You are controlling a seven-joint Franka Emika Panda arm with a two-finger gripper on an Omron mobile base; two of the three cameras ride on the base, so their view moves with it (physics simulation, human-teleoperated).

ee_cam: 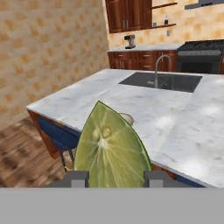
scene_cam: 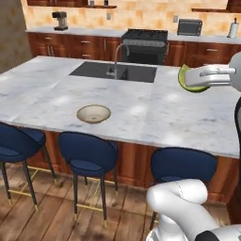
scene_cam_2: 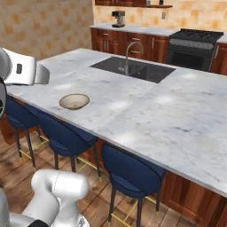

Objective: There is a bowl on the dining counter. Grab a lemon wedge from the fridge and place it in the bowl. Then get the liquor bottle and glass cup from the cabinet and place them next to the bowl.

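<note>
A yellow-green lemon wedge hangs above the right side of the dining counter, with my gripper shut on it from the right. In the hand view the lemon wedge stands upright between the two dark fingertips, and my gripper clamps its lower part. The beige bowl sits empty near the counter's front edge, well to the left of and below the wedge. The bowl also shows in the right base view. In the hand view only a sliver of the bowl peeks out behind the wedge.
A sink with a tall faucet is set into the far side of the counter. Blue stools line the front edge. A stove, a coffee machine and a toaster oven stand along the back wall.
</note>
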